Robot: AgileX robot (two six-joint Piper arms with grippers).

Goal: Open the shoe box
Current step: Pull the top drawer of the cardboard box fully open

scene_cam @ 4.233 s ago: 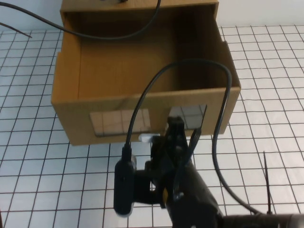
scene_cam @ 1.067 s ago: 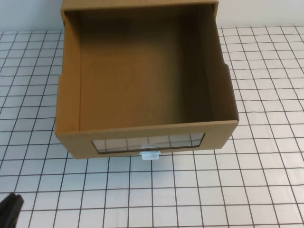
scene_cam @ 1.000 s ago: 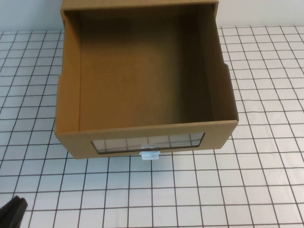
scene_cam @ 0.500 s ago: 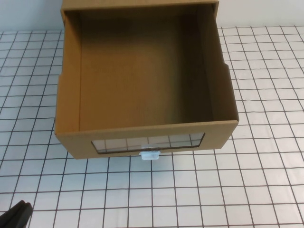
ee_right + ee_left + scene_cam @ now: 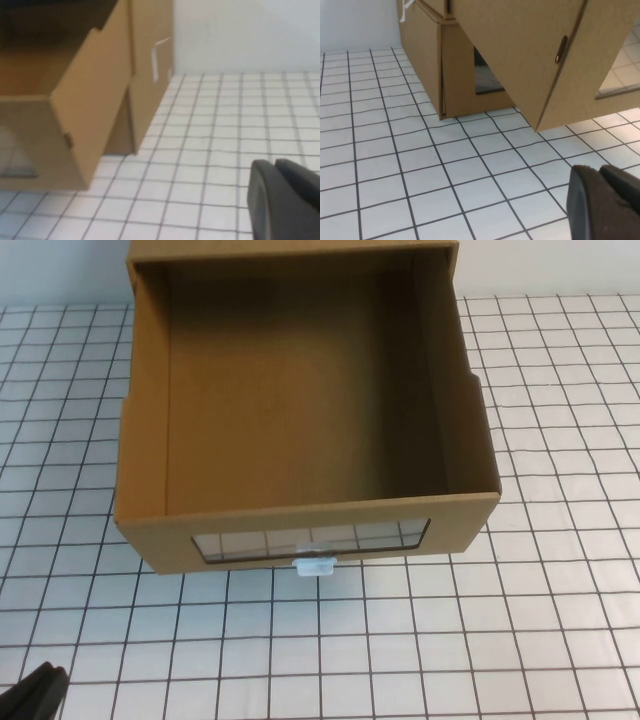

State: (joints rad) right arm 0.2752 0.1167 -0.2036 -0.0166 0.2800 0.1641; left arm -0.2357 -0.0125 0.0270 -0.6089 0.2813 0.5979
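**Shoe box drawer out, both claws off it**

Brown matte cardboard shoe box (image 5: 460, 525) sits centre to 12 o'clock. Its rectangular drawer is slid out toward 6. The front wall has a clear window (image 5: 310, 538) and a pale plastic pull tab (image 5: 316, 565). The sleeve is cut off at 12. Left gripper (image 5: 597, 170) is closed on nothing, a dark tip at 7. Right gripper (image 5: 274, 165) is closed and empty, seen only in its wrist view. Tabletop (image 5: 560, 620) is white with a black grid; wall (image 5: 60, 270) is plain white.
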